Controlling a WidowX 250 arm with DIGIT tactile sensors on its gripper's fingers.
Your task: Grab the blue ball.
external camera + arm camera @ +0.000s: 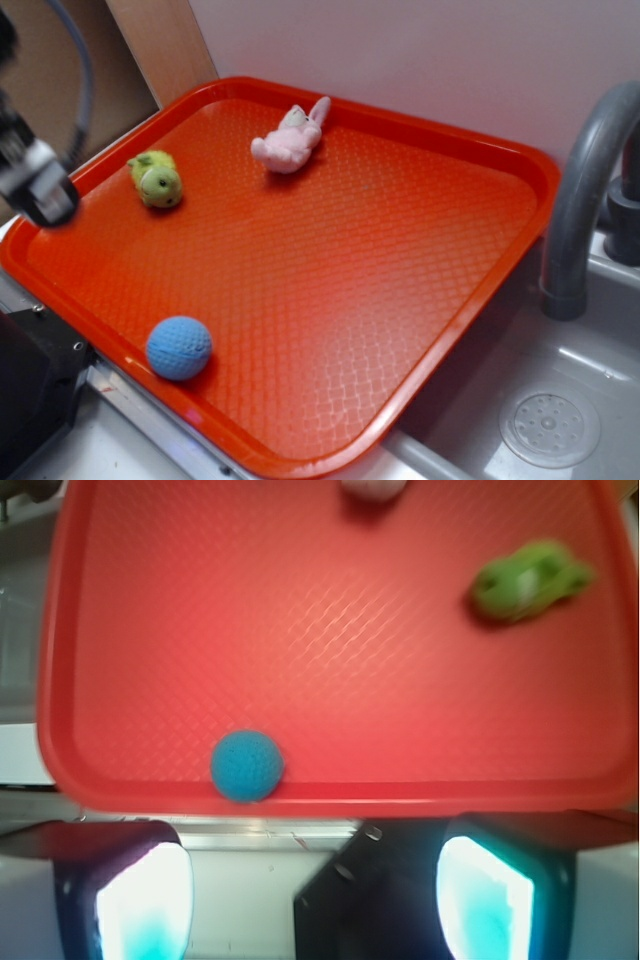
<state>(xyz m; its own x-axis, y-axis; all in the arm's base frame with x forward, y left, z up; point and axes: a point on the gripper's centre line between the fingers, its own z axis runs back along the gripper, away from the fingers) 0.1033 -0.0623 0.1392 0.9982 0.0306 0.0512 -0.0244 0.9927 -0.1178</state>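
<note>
The blue ball (179,348) is light blue and dimpled. It rests partway along the near left edge of the orange tray (350,280), against the rim. In the wrist view the ball (247,765) lies by the tray's (300,630) near edge, ahead and a little left of the jaws. My gripper (40,190) hovers blurred beyond the tray's left rim, apart from the ball. In the wrist view the gripper (315,900) is open, and its two fingers stand wide apart with nothing between them.
A green plush toy (156,179) (530,580) and a pink plush toy (290,140) (372,488) lie at the tray's far side. A grey faucet (580,200) and a sink drain (549,428) are on the right. A black block (30,390) sits below the tray's left edge.
</note>
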